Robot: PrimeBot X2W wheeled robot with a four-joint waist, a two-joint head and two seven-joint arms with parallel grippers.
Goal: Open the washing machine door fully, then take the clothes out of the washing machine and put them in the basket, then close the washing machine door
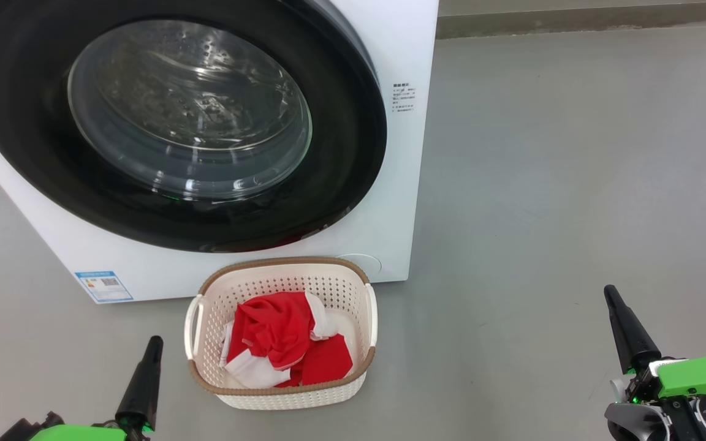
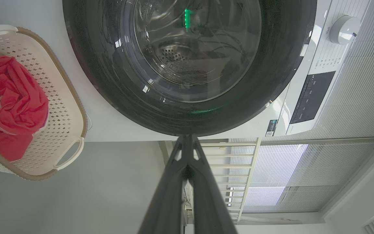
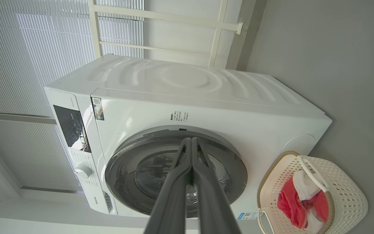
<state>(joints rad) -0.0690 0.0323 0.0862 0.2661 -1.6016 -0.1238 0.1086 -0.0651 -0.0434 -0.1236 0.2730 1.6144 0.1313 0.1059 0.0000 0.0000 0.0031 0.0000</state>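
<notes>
The white washing machine (image 1: 408, 153) stands ahead with its black-rimmed glass door (image 1: 181, 122) lying flush against the front. Through the glass I see the steel drum. On the floor in front sits the cream basket (image 1: 279, 269) holding the red and white clothes (image 1: 285, 346). My left gripper (image 1: 155, 340) rests shut at the lower left, just left of the basket. My right gripper (image 1: 609, 291) is shut at the lower right, well clear of the basket. The door (image 2: 187, 65) and the basket (image 2: 60, 97) show in the left wrist view, and the machine (image 3: 187, 97) and basket (image 3: 346, 191) in the right wrist view.
Grey floor (image 1: 573, 184) stretches to the right of the machine up to a wall skirting. The machine's control panel (image 2: 310, 97) and white dial (image 2: 344, 29) sit beside the door. White window blinds (image 3: 28, 48) hang behind the machine.
</notes>
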